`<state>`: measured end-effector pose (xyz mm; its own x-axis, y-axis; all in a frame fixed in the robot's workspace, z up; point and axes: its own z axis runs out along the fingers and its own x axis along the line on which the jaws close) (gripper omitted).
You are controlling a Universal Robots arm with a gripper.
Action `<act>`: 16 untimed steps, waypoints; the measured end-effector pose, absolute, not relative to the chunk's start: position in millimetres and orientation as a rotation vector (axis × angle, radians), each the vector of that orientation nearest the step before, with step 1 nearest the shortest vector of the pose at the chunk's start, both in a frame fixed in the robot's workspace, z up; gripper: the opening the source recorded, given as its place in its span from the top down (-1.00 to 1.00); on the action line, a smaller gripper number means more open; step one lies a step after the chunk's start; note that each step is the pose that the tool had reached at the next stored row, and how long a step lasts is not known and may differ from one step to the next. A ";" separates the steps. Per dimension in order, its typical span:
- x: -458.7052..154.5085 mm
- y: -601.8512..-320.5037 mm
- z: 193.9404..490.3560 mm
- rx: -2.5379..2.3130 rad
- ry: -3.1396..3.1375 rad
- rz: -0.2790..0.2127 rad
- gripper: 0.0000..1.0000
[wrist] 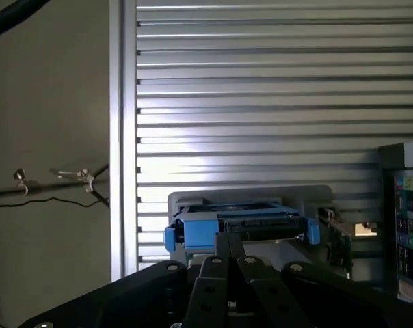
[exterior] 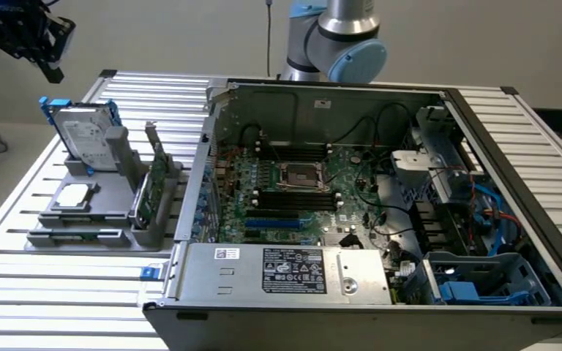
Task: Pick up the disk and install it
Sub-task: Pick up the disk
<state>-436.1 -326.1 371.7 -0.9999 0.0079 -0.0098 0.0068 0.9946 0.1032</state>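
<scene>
The disk [exterior: 84, 135], a silver-grey drive with a white label in a blue carrier, stands upright in a grey holder [exterior: 96, 212] on the exterior view's left. My black gripper [exterior: 52, 72] hangs high above it, a little further toward that left, shut with nothing in it. In the wrist view the disk [wrist: 261, 224] appears edge-on, with its blue carrier ends on either side. There the gripper [wrist: 230, 240] has its fingers together just in front of the disk, well apart from it.
The holder also carries a small silver square chip [exterior: 74, 194] lying flat and a green circuit card [exterior: 152, 186] standing on edge. An open computer case [exterior: 359, 183] fills the slatted metal table [exterior: 47, 292]; its blue drive bay [exterior: 486, 281] sits at the near right corner.
</scene>
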 end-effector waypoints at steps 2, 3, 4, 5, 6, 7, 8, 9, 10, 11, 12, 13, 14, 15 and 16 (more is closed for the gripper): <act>-436.2 -326.1 371.7 -0.034 3.129 0.148 0.79; -436.3 -326.1 371.7 -0.061 3.130 0.143 0.79; -436.3 -326.1 371.7 -0.086 3.131 0.138 0.79; -436.3 -326.1 371.7 -0.113 3.131 0.134 0.79; -436.3 -326.1 371.7 -0.141 3.131 0.131 0.79; -436.3 -326.1 371.7 -0.169 3.130 0.129 0.79; -436.3 -326.1 371.7 -0.198 3.129 0.126 0.79; -436.3 -326.1 371.7 -0.227 3.128 0.124 0.79; -436.4 -326.1 371.7 -0.256 3.127 0.122 0.79; -436.3 -326.1 371.7 -0.283 3.125 0.120 0.79; -436.3 -326.1 371.7 -0.314 3.123 0.119 0.79; -436.3 -326.1 371.7 -0.342 3.121 0.118 0.79; -436.3 -326.1 371.7 -0.370 3.119 0.116 0.79; -436.3 -326.1 371.6 -0.398 3.116 0.115 0.79; -436.3 -326.1 371.6 -0.426 3.113 0.114 0.79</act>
